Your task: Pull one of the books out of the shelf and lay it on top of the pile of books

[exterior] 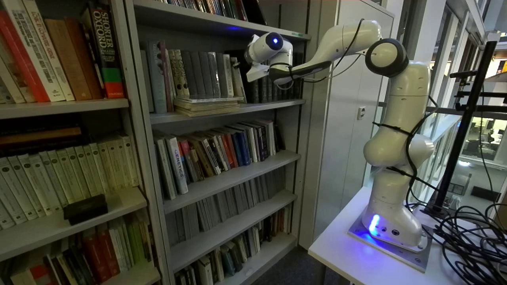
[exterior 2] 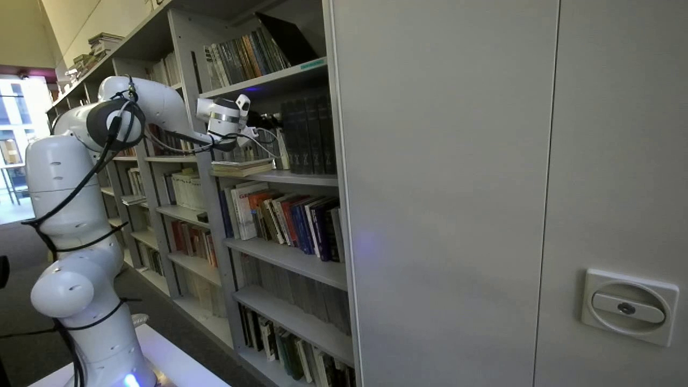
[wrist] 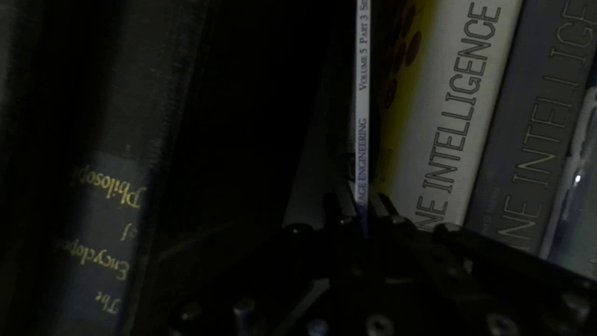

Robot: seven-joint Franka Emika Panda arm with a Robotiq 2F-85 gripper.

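Book (wrist: pixel 363 102), thin and pale-spined, stands in the shelf (exterior: pixel 233 178) with the end effector (wrist: pixel 362 199) closed about its spine; its lettering is legible only in the wrist view. Just beside it stands a white volume (wrist: pixel 459 121); a dark gap separates the book from the black volumes (wrist: pixel 121 186) opposite. The pile (exterior: pixel 208 106), seen in the exterior views alone, lies at the front edge of the same level, with open room above. Farther off, floor (exterior: pixel 285 265) separates shelf from bench (exterior: pixel 336 247).
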